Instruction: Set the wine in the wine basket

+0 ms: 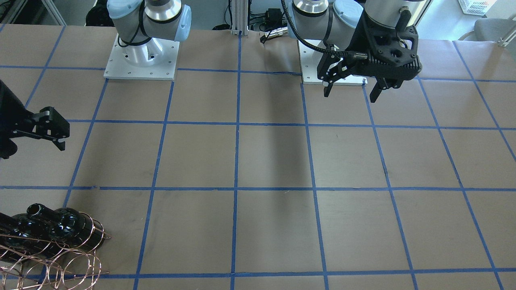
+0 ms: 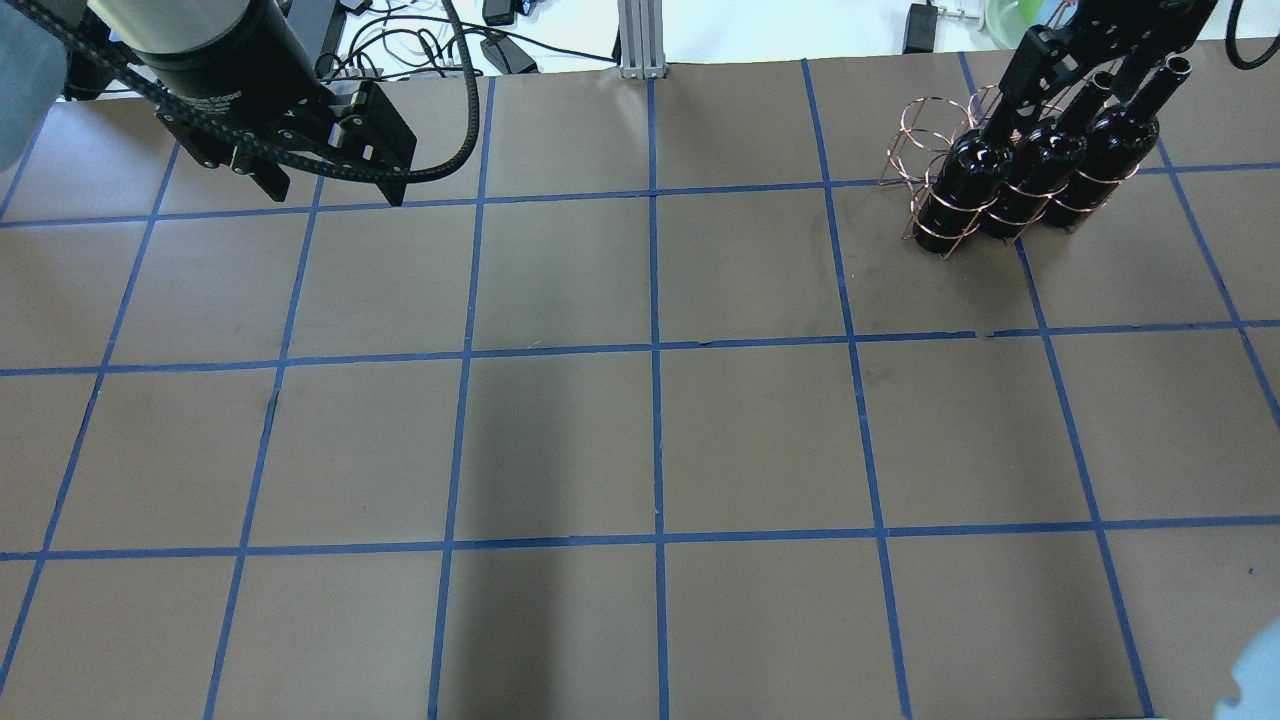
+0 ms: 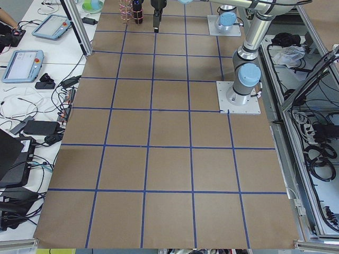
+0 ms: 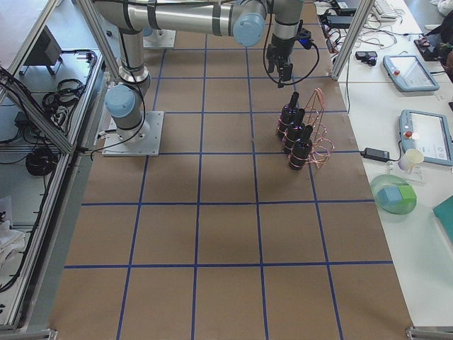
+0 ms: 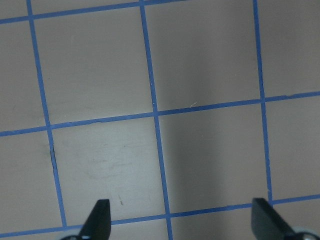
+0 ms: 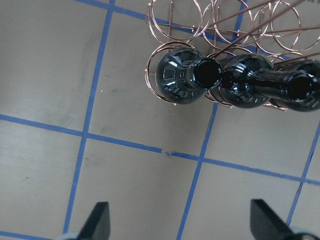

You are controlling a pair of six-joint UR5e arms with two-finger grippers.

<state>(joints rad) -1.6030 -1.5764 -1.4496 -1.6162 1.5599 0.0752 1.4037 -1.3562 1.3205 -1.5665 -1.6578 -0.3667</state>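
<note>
The table is lying under me, covered in brown paper and ruled into squares by blue tape. My right arm is reaching out long and level towards the far right corner, while my left arm is also reaching out long, away from its own base.

In that far right corner the wine basket is standing on the paper, a copper wire frame of round rings. Three wine bottles are standing upright in it, side by side in the row of rings nearer my bases, each dark body ringed by wire and each neck pointing up. The other row of rings is sitting just behind them, on the side away from me.

My right claw is hanging above the table just beside the basket, on my side of the bottles, and it is gaping wide with only taped paper showing between its fingertips. It is touching neither bottle nor wire.

My left claw is hovering well apart from all this, far out from its base plate, fingers pointing down and likewise spread wide over bare paper, gripping nothing.
</note>
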